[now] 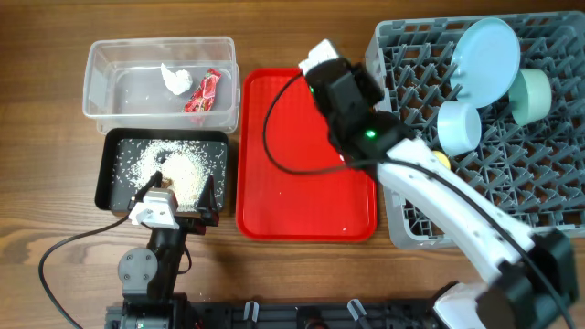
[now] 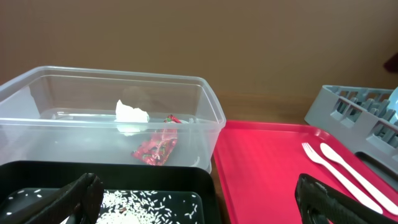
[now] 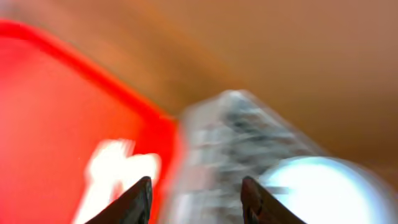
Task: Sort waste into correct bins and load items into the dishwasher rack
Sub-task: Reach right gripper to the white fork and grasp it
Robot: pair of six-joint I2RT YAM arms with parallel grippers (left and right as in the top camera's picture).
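Note:
The clear tub (image 1: 110,78) holds a crumpled white tissue (image 2: 130,114) and a red snack wrapper (image 2: 155,148). In front of it, the black tray (image 1: 215,151) carries loose rice scraps (image 1: 169,164). My left gripper (image 2: 198,186) hangs open over that tray's near edge with nothing in it. A white fork (image 2: 323,165) and spoon (image 2: 349,173) lie on the red serving tray (image 1: 292,201). The grey rack (image 1: 530,174) holds a blue plate (image 1: 489,57), a mint-green bowl (image 1: 532,96), a small blue bowl (image 1: 459,126) and a partly hidden yellow cup (image 1: 442,158). My right gripper (image 3: 196,186) is open and empty, in a blurred view, above the red tray's far right corner.
The right arm (image 1: 439,196) stretches over the red tray's right edge and the rack's left side, hiding the cutlery from above. The left arm's cable (image 1: 64,251) loops over the wood table (image 1: 37,183) at the front left.

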